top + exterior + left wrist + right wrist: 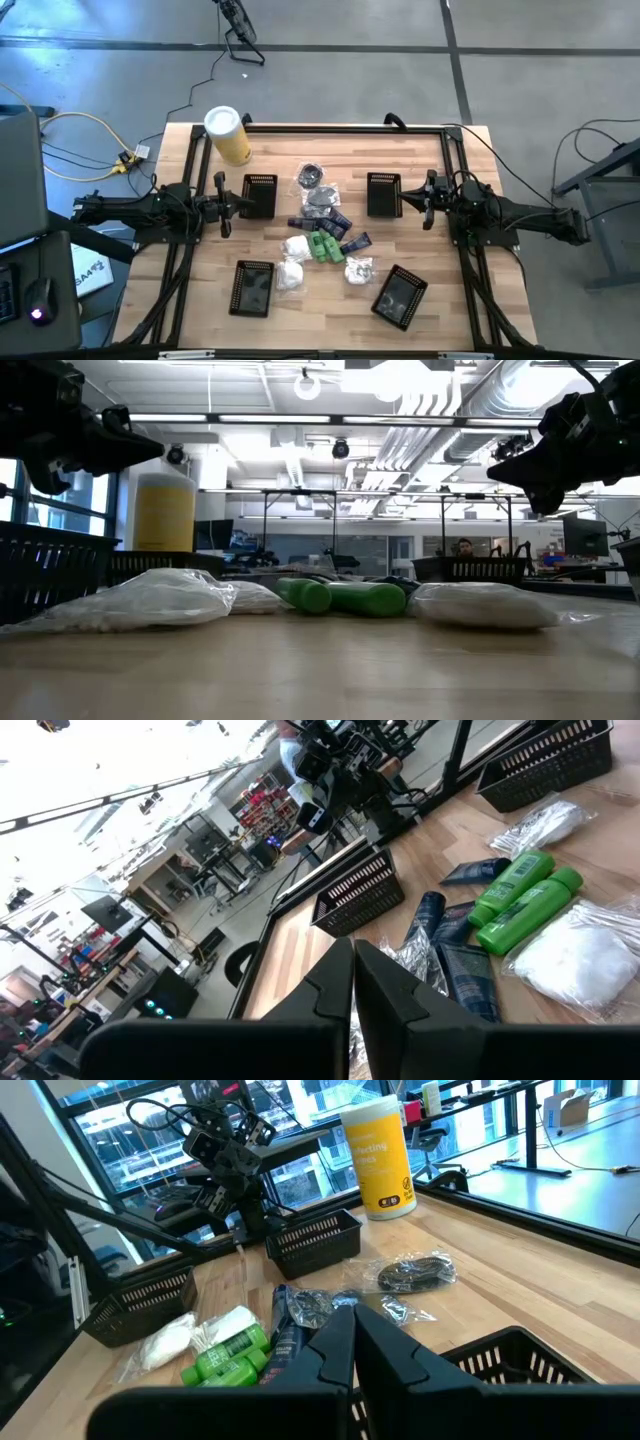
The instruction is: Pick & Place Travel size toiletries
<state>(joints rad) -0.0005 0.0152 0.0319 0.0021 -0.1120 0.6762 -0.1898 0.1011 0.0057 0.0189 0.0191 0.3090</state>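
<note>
Both my pincers hold nothing: left pincer above the far-left black mesh rectangular basket, right pincer above the far-right black mesh basket, each with fingers pressed together. Between them, mid-table, lies the toiletry heap: two small green plastic bottles side by side, dark blue tubes just beyond, white packets beside them, silvery-clear packets farther back.
</note>
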